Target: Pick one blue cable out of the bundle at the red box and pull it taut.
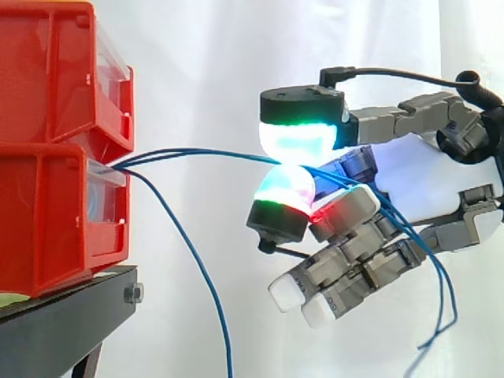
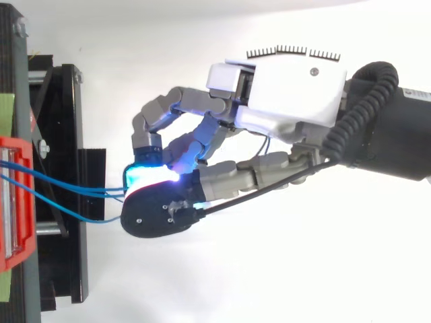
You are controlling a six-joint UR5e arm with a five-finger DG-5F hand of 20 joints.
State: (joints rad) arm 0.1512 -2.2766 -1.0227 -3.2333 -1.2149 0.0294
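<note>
Hand pinched the blue cables just right of the red box, with the span not yet pulled tight.

In the side view the blue cables point(image 1: 197, 151) came out of the front of the red box point(image 1: 47, 220), which sat on its black stand point(image 1: 71, 315). They ran nearly level rightward into the hand point(image 2: 283, 87), whose glowing pads point(image 1: 299, 138) were closed on them from above and below. More than one strand seemed to enter the pinch, though the count could not be told. A drooping strand point(image 1: 190, 252) fell from the box mouth clear of the hand, and loose tails hung beyond the fingers. The cables' long axis lay box-to-hand, so tautening would likely call for a pull straight away from the box — rightward in both views. No brand, label or writing could be read.
</note>
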